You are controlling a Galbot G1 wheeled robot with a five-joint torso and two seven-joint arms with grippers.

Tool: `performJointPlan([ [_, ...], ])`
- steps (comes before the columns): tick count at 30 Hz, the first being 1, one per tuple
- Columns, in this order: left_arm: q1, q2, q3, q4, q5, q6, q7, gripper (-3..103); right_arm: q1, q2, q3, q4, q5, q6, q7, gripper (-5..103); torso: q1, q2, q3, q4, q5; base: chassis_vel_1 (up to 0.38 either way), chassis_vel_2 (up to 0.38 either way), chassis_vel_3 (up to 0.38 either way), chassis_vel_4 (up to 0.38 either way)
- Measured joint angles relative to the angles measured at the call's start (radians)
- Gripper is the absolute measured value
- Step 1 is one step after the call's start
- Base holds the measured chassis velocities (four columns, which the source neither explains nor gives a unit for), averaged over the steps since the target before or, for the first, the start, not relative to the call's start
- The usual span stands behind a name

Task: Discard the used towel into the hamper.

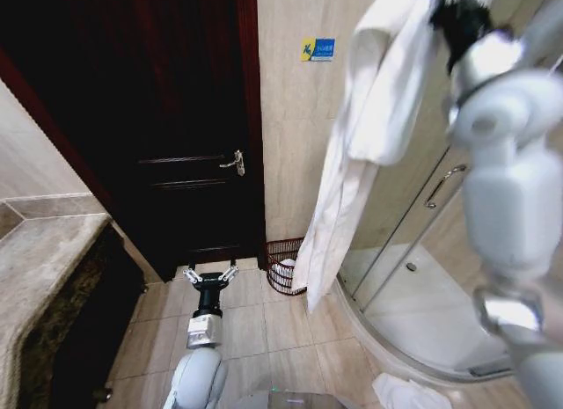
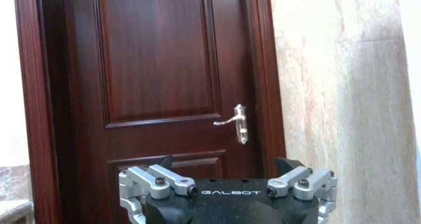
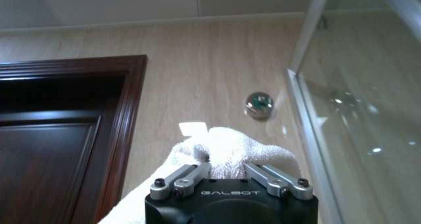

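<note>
Towel [image 1: 352, 154] high in air, bunched top clamped in right gripper [image 1: 457, 22], long tail dangling over floor beside shower; hamper [image 1: 283, 265] below by wall. Carry step in hand. Next: lower over hamper mouth, then release. Left gripper [image 1: 209, 275] low, fingers spread, idle

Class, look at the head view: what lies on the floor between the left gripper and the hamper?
Bare floor tiles only. The left gripper, fingers open, hangs low before the door; the hamper stands against the wall, the towel hanging before it.
</note>
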Motion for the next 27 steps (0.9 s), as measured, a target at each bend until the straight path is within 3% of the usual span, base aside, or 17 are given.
performJointPlan([
  [3, -0.004, -0.002, -0.002, -0.003, -0.001, -0.002, -0.001, 100, 0.115, 0.058, -0.084, -0.134, -0.010, 0.020, 0.011, 7, 0.000, 0.000, 0.000, 0.0000, 0.0008, 0.000, 0.000, 0.000, 0.000],
  [10, 0.006, -0.007, 0.011, -0.012, 0.021, -0.009, -0.002, 100, 0.213, 0.145, -0.127, -0.324, -0.082, 0.061, -0.040, 7, 0.000, 0.000, 0.000, 0.0004, 0.0008, 0.000, 0.000, 0.000, 0.000],
  [15, 0.008, -0.006, 0.007, -0.023, 0.023, -0.015, -0.001, 100, 0.223, 0.169, -0.141, -0.379, -0.139, 0.086, -0.074, 7, 0.000, 0.000, 0.000, -0.0003, 0.0003, 0.000, 0.000, 0.000, 0.000],
  [20, 0.022, -0.001, 0.002, -0.040, 0.025, -0.015, 0.001, 100, 0.188, 0.231, -0.132, -0.428, -0.164, 0.099, -0.063, 7, 0.000, 0.000, 0.000, 0.0004, 0.0004, 0.000, 0.000, 0.000, 0.000],
  [27, 0.028, 0.010, -0.003, -0.057, 0.022, -0.018, 0.010, 100, 0.146, 0.256, -0.132, -0.448, -0.189, 0.124, -0.064, 7, 0.000, 0.000, 0.000, 0.0003, 0.0006, 0.000, 0.000, 0.000, 0.000],
])
